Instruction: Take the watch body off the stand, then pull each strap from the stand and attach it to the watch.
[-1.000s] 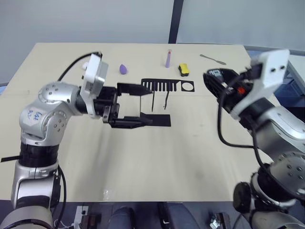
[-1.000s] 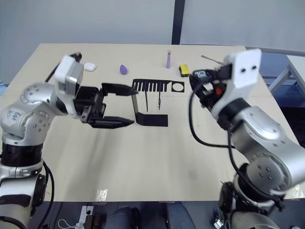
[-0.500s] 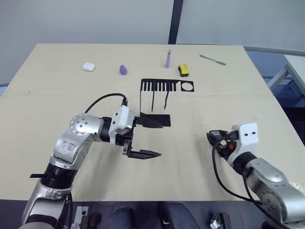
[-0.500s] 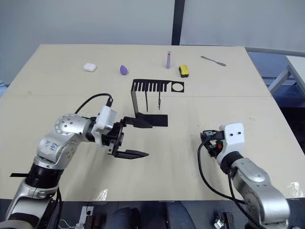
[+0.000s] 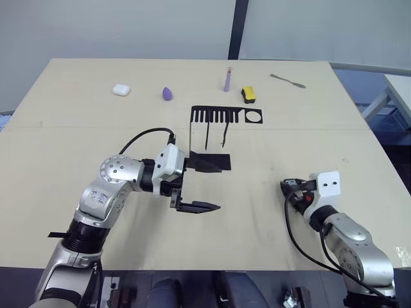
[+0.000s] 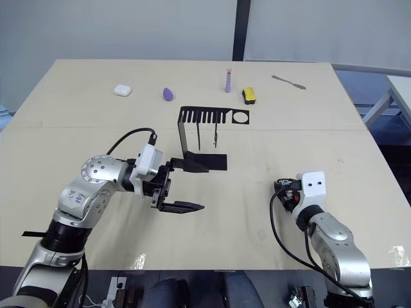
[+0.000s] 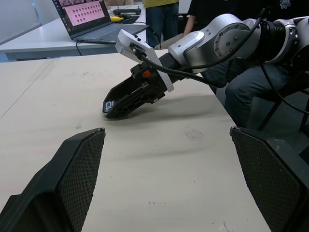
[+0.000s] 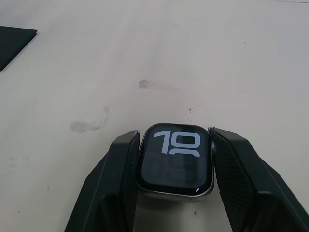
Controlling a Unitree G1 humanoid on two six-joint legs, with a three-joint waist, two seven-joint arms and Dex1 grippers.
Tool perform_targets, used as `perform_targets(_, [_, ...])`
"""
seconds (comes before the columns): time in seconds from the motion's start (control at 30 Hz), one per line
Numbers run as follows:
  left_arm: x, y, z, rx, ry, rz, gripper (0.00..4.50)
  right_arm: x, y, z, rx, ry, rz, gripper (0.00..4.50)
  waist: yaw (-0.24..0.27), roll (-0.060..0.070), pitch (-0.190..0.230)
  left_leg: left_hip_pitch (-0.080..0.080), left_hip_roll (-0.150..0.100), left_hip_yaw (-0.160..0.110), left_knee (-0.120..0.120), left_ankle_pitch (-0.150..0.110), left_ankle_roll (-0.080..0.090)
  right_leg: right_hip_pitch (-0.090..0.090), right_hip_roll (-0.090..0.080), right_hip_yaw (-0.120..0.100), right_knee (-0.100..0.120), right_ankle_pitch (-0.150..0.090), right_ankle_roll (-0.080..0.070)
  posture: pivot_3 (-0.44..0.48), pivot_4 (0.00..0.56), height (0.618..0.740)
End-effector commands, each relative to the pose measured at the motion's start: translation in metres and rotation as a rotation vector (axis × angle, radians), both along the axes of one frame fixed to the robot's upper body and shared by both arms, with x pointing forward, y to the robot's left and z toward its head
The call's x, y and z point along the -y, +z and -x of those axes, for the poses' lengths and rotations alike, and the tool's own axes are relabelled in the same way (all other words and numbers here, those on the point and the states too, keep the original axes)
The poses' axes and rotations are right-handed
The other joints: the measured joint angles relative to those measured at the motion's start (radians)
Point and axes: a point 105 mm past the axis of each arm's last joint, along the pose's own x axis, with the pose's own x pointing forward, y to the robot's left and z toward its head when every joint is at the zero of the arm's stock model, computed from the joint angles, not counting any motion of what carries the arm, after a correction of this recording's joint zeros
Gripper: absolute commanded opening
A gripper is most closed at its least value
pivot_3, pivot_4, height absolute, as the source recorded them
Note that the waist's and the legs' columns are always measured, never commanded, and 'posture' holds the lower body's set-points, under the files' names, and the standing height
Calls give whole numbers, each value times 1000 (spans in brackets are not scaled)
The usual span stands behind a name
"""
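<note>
The right pincer [image 8: 175, 183] is pinching the watch body [image 8: 175, 165] between its two black fingers, low over the tabletop [image 5: 270, 244], well apart from the stand [image 5: 212, 138] and on its right-hand, nearer side. The left pincer [image 5: 209, 186] is hovering with fingers spread wide, one finger just beside the stand's flat base. Two straps [image 5: 216, 133] are hanging from the stand's slotted top arm, which is pointing to the right, its end in front of a yellow-and-black block [image 5: 248, 94]
</note>
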Motion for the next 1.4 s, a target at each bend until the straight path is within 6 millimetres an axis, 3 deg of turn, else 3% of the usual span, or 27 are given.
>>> perform_targets(0.03, [-2,10,0,40,5,14,4500,6,8,-3,40,13,32,1772,1,0,0,0,0,0,0,0,0,0,0,0,0,0,0,0,150,740])
perform_targets(0.67, [-1,15,0,41,10,34,4500,17,0,-4,8,19,30,1772,7,0,0,0,0,0,1,0,0,1,0,0,1,0,0,0,150,740])
perform_targets(0.7, [-1,15,0,42,10,35,4500,18,0,-3,8,18,39,2793,8,0,0,0,0,0,1,0,0,1,0,0,1,0,0,0,150,740])
perform_targets(0.73, [0,15,1,42,10,34,4500,19,1,-2,11,18,52,3074,8,0,0,0,0,0,1,0,0,1,0,0,1,0,0,0,150,740])
perform_targets(0.83, [-1,15,1,41,10,32,4500,20,6,5,20,22,95,4477,10,0,0,0,0,0,2,0,0,1,0,0,1,0,0,0,150,740])
perform_targets(1.03, [-6,15,-1,26,44,37,4500,21,22,26,39,29,142,4477,17,0,0,1,0,0,2,0,0,1,0,0,2,0,0,0,150,740])
perform_targets(1.13, [-19,16,-5,-2,109,39,4500,28,38,45,64,25,132,4477,24,1,0,1,0,0,2,0,0,1,0,0,2,0,0,0,150,740])
perform_targets(1.23, [-45,13,-9,-72,210,38,4500,42,49,68,56,47,123,4477,24,1,0,1,0,0,1,0,0,1,0,0,2,0,0,0,150,740])
perform_targets(1.4, [-93,-19,-22,-102,440,-27,4500,90,58,97,9,41,170,4477,24,1,0,11,0,-1,0,-1,2,12,0,-1,-3,0,0,0,150,740])
